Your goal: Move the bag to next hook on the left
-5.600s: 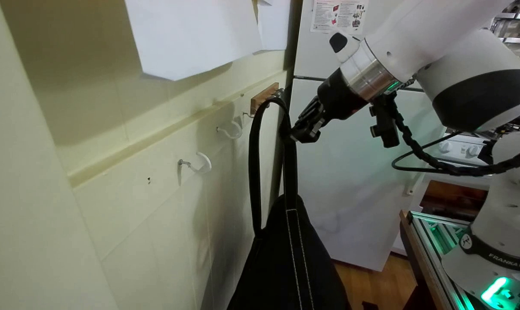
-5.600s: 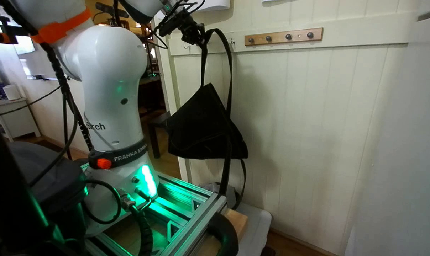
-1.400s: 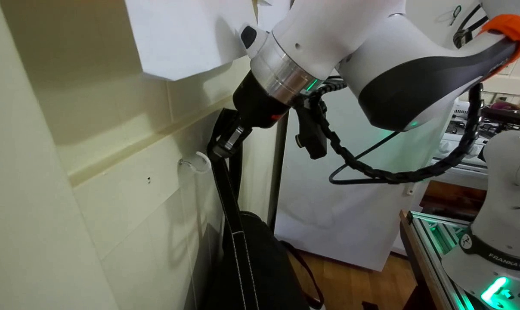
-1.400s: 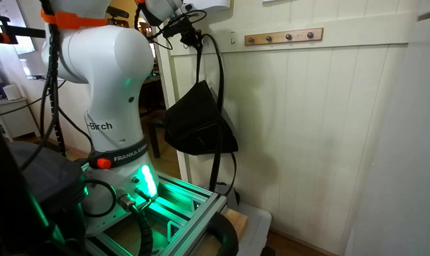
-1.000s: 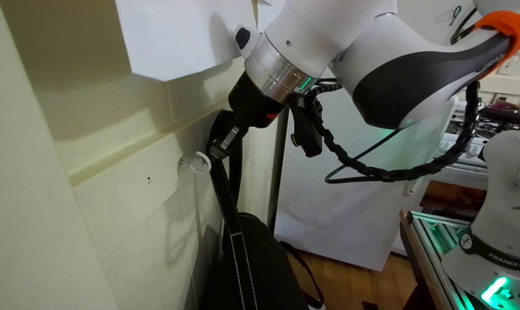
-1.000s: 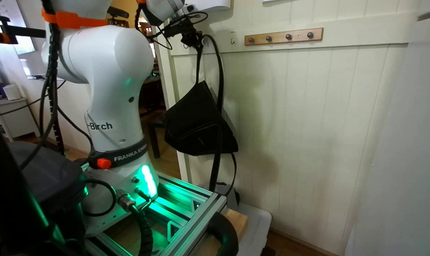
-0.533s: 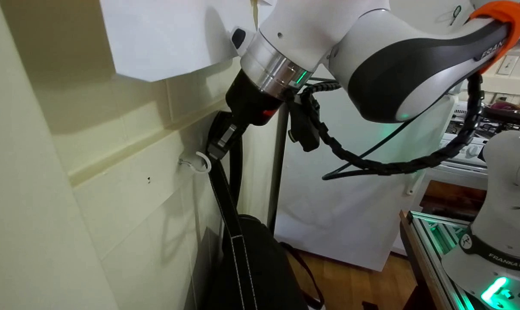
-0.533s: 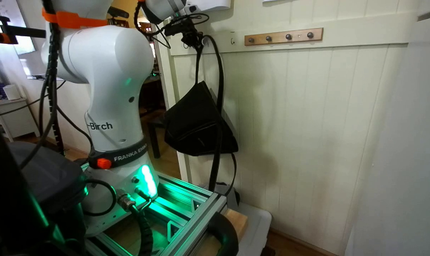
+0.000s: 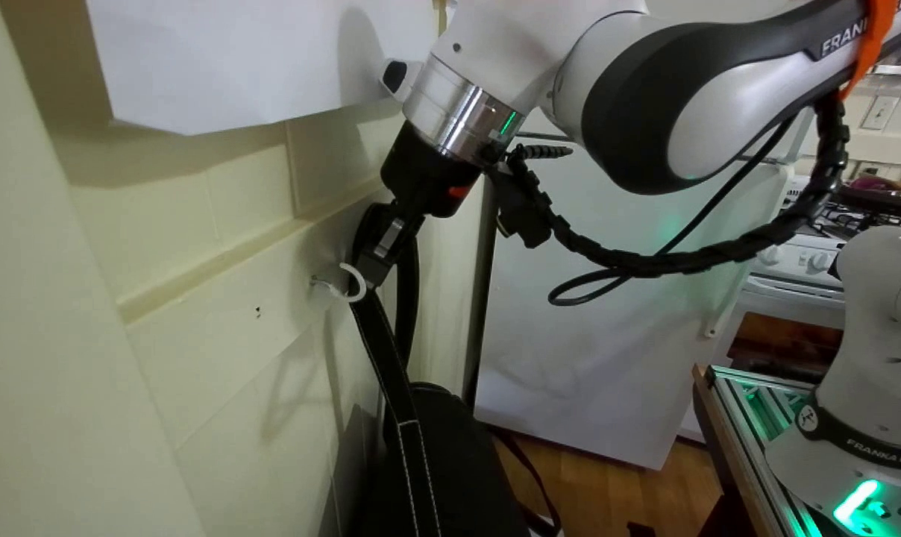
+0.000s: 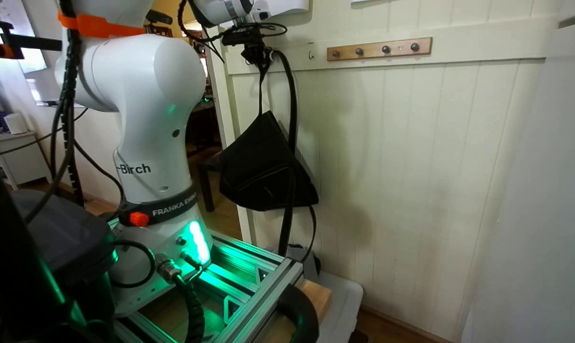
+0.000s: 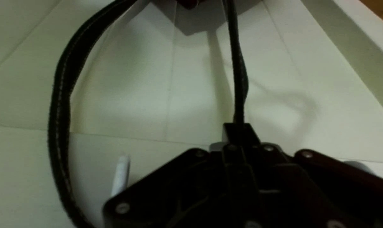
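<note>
Pinching 1 long black strap (image 9: 380, 350) of large soft black triangular bag (image 10: 263, 166), black gripper (image 11: 239, 129); white curved wall hook (image 9: 352, 298) just beside

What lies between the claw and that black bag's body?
A stretch of black strap handle. The claw pinches it in the wrist view, and both exterior views show it running down to the bag's body.
</note>
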`<action>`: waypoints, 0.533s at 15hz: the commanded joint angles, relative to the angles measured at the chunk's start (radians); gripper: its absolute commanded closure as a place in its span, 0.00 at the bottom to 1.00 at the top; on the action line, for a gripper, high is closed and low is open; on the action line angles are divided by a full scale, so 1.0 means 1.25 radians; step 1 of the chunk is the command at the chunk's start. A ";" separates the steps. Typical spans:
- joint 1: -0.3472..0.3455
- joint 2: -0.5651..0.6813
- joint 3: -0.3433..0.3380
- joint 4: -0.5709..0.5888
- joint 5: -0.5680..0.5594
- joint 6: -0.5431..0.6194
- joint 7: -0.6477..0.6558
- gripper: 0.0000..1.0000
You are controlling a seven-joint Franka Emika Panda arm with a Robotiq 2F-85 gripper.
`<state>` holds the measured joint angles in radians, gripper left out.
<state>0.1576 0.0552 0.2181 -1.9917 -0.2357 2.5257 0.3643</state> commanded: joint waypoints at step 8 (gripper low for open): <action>0.017 -0.021 -0.009 0.006 0.079 -0.048 -0.111 0.62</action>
<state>0.1598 0.0508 0.2159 -1.9903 -0.1601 2.5076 0.2548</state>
